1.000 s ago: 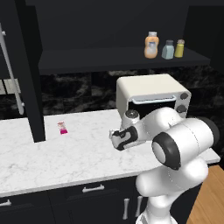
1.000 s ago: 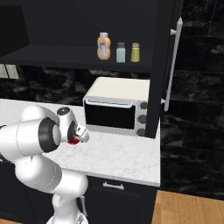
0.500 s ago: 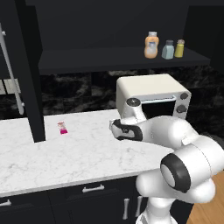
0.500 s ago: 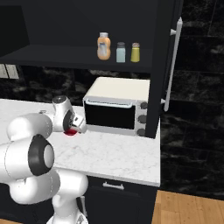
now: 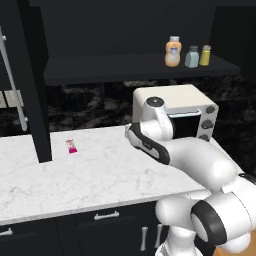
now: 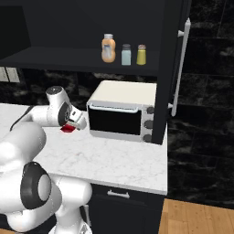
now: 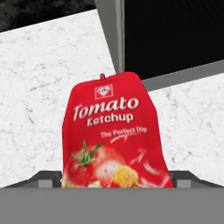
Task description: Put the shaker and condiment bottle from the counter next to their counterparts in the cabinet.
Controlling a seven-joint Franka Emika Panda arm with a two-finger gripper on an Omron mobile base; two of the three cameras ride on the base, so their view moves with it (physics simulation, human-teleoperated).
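Observation:
The condiment bottle [image 7: 114, 135], a red ketchup bottle, is held over the white marble counter [image 5: 95, 175] just left of the oven's front, and shows as a red patch [image 6: 68, 129] under my hand. My gripper [image 7: 116, 178] is closed, with the bottle held between its grey fingertips [image 7: 49, 177]. The pale grey-blue shaker [image 5: 192, 57] stands on the cabinet shelf [image 5: 115, 67], between the counterparts: the orange bottle [image 5: 173, 51] and the yellow-green shaker [image 5: 205, 55]. The same three things appear in the right base view: orange bottle [image 6: 108, 48], shaker [image 6: 126, 54], yellow-green shaker [image 6: 141, 54].
A cream toaster oven [image 6: 121, 116] stands on the counter under the shelf, right beside my hand. A small pink packet [image 5: 71, 146] lies at the left. Black cabinet doors hang open on both sides, one with a long handle [image 6: 180, 64], the other with a grey handle [image 5: 14, 85].
The arm has stretched forward and its elbow has dropped low to the right. The hand has moved toward the back of the counter, with the red bottle still at the fingers.

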